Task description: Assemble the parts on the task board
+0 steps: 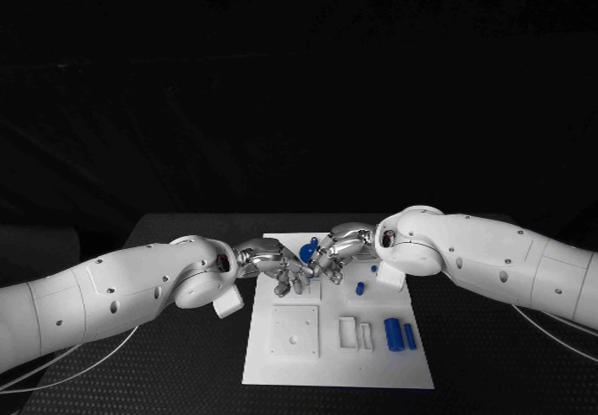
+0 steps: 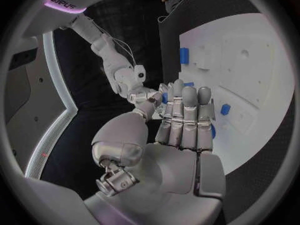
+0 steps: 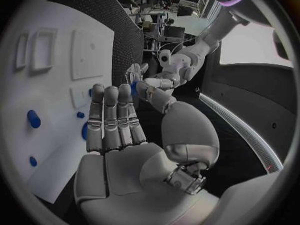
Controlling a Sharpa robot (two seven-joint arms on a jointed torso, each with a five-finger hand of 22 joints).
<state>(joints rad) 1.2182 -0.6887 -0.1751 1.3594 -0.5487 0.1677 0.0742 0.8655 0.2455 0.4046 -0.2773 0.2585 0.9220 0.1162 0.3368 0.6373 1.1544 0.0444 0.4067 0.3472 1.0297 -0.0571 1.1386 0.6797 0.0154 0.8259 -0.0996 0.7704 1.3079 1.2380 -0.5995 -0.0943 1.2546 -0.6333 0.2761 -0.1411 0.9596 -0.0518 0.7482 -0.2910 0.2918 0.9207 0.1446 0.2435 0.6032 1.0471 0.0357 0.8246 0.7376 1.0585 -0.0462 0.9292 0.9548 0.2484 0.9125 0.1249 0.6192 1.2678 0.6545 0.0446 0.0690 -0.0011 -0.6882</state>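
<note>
In the head view, the left hand [image 1: 276,266] and the right hand [image 1: 334,251] are meeting over the upper part of the white task board [image 1: 336,367], fingertips nearly touching around a small blue part [image 1: 307,252]. Which hand is gripping it I cannot tell. Two blue cylinders [image 1: 399,334] are lying at the board's lower right, and a small blue peg [image 1: 360,289] is standing mid-board.

In the left wrist view, the left hand [image 2: 181,130] is showing its fingers straight and close together in the centre, with the board at right.

In the right wrist view, the right hand [image 3: 115,130] is likewise extending its fingers, with a small blue part at its thumb tip; blue parts are dotting the board at left.

With both hands crowding one part, it could slip during a transfer and roll off onto the table [image 1: 187,233].
</note>
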